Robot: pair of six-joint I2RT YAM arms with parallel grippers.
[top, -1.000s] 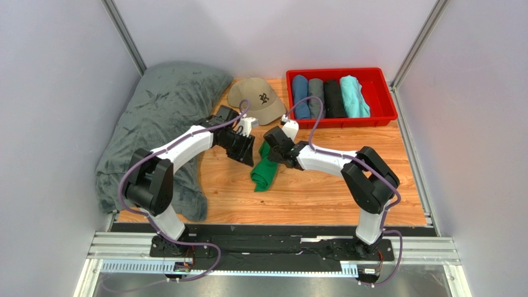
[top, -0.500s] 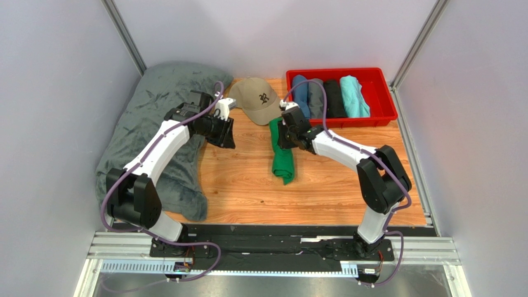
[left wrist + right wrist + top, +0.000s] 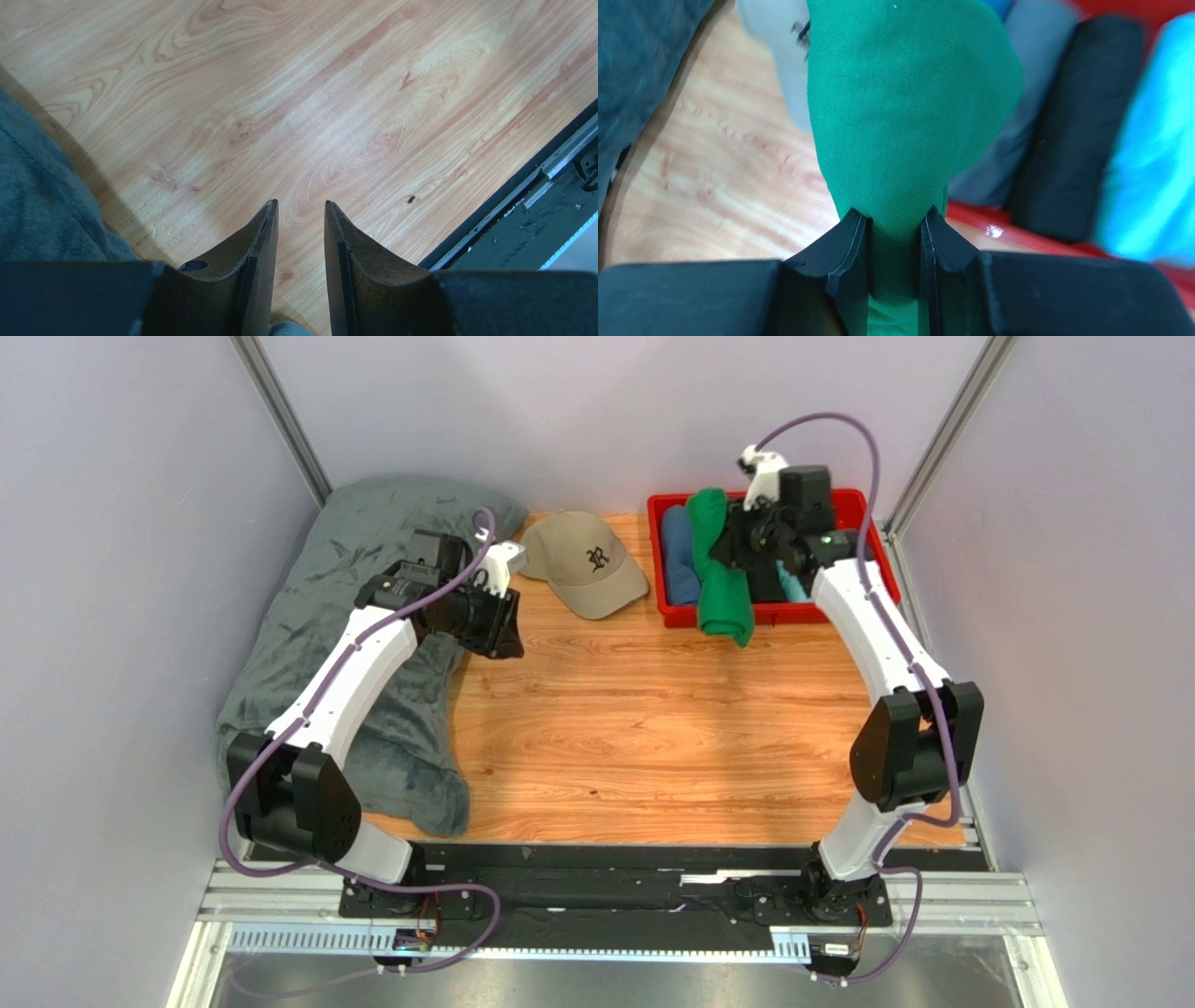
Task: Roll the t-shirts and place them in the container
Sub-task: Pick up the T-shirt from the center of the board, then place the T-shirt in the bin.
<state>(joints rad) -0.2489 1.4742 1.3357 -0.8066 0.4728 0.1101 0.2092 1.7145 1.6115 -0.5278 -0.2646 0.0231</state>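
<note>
A dark-grey blanket (image 3: 337, 630) lies heaped along the left edge of the table (image 3: 673, 742). Beside it, the left gripper (image 3: 300, 204) hovers over bare wood, its fingers slightly spread with nothing between them. A tan cap (image 3: 586, 560) sits near the far edge. To its right, the right gripper (image 3: 896, 213) pinches the rolled green t-shirt (image 3: 724, 581) in the air above the left end of the red bin (image 3: 877, 560). The roll's long axis runs far to near, and its free end points toward the near edge, past the bin's front wall. Other rolled t-shirts (image 3: 1074, 133) lie side by side in the bin.

Overhead and close wrist views sharing tabletop (image 3: 631, 742)
</note>
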